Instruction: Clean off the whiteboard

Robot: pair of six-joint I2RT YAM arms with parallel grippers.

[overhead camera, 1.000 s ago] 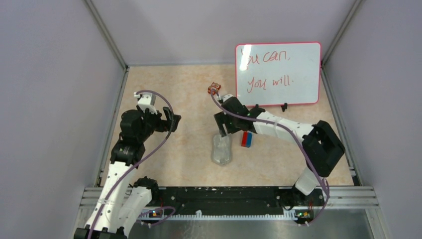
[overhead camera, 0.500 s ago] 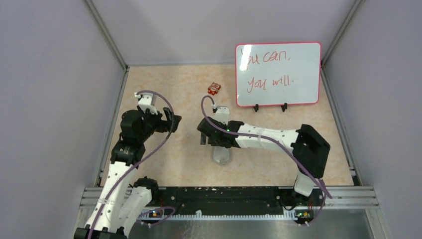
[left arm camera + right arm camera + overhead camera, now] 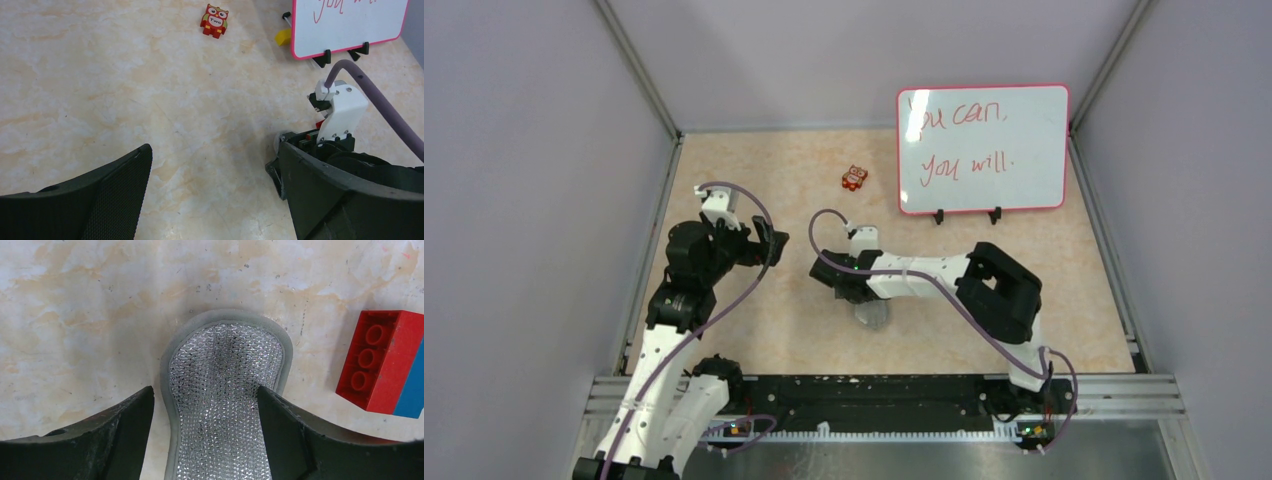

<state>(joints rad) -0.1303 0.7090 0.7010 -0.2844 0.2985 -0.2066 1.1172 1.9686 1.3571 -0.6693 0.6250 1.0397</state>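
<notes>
- Right gripper (image 3: 205,390): pointing down at the table (image 3: 754,160), jaws spread; one finger stands just outside the left rim of a pad, the other over its right edge, and no squeeze on the pad shows
- Silver mesh pad (image 3: 225,385): rounded, grey-rimmed, flat on the table between those fingers
- Red-and-blue toy brick (image 3: 385,365): on the table just right of the pad, apart from it
- Left gripper (image 3: 212,150): on the left side of the table, jaws spread wide, nothing between them
- Red owl block (image 3: 214,20): marked "Two", lying alone towards the far side, left of the board
- Whiteboard (image 3: 984,148): upright on two black feet at the far right of the table, pink-red frame, red writing "You can, you will." on its face
</notes>
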